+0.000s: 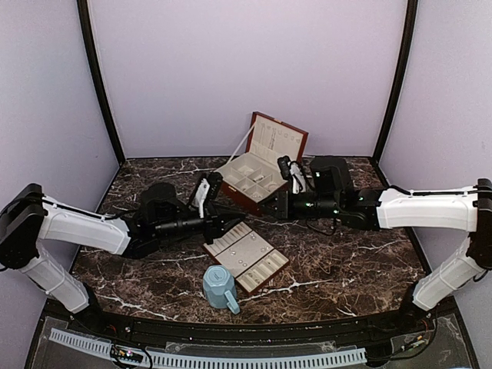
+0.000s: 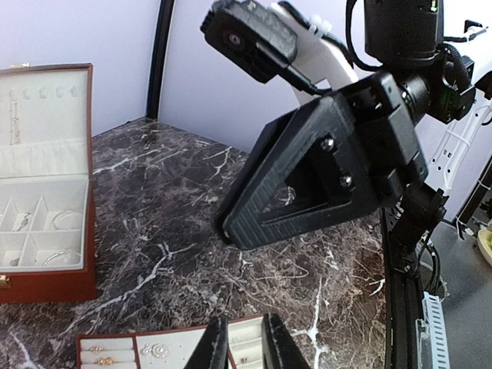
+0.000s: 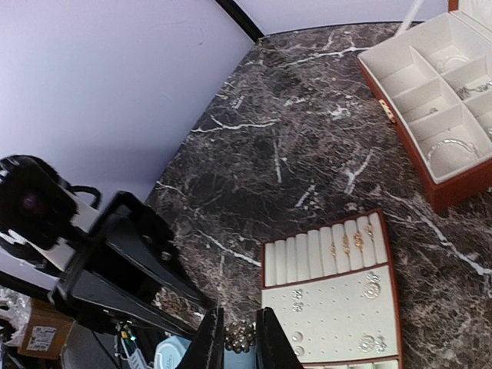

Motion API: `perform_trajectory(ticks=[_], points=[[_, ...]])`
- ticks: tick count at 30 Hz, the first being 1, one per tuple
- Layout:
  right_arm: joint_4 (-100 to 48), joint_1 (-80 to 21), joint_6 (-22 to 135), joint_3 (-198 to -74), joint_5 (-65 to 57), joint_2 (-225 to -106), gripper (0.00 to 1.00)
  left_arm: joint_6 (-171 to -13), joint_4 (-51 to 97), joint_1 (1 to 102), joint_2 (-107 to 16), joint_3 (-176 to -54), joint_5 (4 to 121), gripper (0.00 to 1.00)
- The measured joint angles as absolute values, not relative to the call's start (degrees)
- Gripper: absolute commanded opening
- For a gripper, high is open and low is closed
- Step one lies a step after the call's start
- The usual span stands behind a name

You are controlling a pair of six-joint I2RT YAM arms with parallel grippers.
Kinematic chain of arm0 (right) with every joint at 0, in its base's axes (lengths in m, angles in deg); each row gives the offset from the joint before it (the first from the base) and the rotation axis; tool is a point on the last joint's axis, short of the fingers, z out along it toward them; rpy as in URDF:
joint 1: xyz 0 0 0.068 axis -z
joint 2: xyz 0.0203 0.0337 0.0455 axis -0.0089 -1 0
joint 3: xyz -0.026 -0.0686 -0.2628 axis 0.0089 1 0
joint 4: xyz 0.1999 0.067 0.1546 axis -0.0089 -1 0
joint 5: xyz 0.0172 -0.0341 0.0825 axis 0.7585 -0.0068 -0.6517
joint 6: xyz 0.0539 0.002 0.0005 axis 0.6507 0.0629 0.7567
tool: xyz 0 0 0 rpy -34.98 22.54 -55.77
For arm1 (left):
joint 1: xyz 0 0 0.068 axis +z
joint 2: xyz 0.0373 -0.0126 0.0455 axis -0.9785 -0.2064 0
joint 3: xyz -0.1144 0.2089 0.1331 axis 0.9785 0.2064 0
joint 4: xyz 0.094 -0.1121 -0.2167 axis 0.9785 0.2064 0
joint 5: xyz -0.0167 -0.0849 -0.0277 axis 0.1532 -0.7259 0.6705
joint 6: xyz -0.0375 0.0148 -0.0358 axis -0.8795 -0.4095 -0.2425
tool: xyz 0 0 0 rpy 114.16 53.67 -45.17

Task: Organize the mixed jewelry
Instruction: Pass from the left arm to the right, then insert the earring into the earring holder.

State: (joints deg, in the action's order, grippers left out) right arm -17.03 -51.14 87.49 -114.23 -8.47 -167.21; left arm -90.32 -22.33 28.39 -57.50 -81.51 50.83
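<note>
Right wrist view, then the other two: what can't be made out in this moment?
Right wrist view: the sparkly piece pinched in the right claw is too small to tell its kind; the blue mug is cut off by the bottom edge.
Left wrist view: the right claw shows side-on, its finger gap hidden.
Top external view: what lies in the box and tray is too small to count.

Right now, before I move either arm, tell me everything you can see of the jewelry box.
The jewelry box is reddish-brown, wood-looking, cream-lined. Its lid stands open, tilted back. The base is split into compartments; thin silvery hoops lie in some. A small gold clasp sits on its front wall. It rests on the dark marble table, behind the flat tray.
</note>
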Motion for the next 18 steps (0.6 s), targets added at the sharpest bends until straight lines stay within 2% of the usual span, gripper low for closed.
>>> perform_trajectory(ticks=[5, 10, 18], points=[[-23.96, -52.43, 81.45, -114.25, -1.91, -167.32, 0.12, -90.47, -12.71, 31.59, -47.23, -80.37, 53.10, 0.26], [-27.04, -55.69, 77.13, -114.45, 3.01, -170.03, 0.11, -91.32, -1.28, 42.23, -38.07, -81.59, 52.71, 0.29], [-27.55, -59.30, 73.72, -115.19, 5.52, -179.23, 0.10, -90.43, 17.39, 57.38, -37.96, -92.59, 47.64, 0.29]])
